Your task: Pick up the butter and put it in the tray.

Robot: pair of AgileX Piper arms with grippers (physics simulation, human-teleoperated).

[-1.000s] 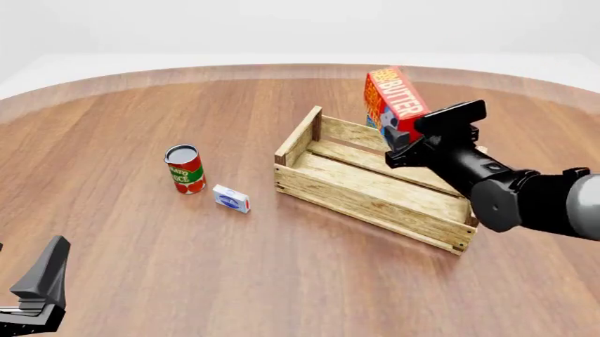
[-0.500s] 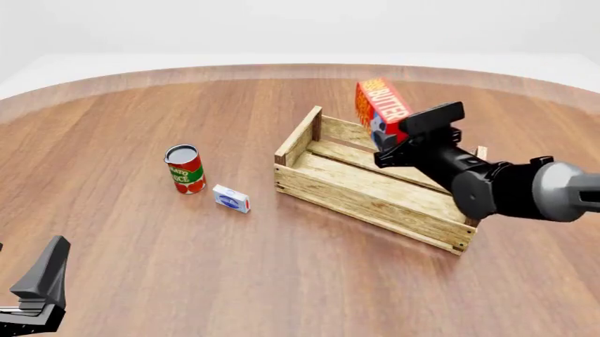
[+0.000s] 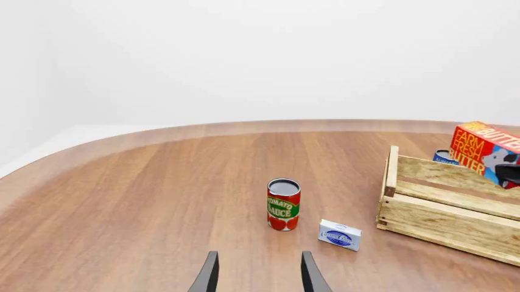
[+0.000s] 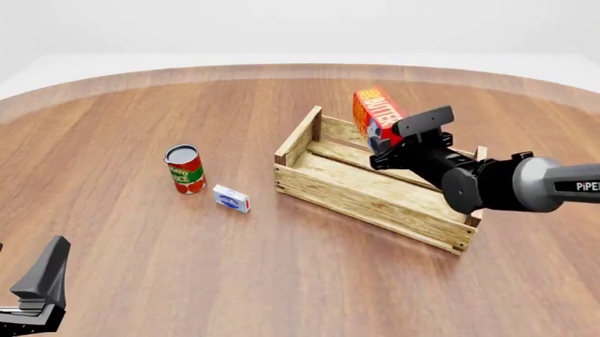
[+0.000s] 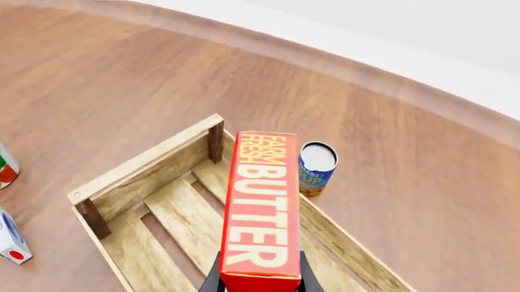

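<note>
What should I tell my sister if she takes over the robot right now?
Right tool: shut on the butter, holding it in the air, tilted, over the far side of the tray.
Left tool: open, holding nothing, parked near the table's front edge.
Done: butter picked up and carried to the tray.
Left: lower it between the slat walls, open the tool, back away.
</note>
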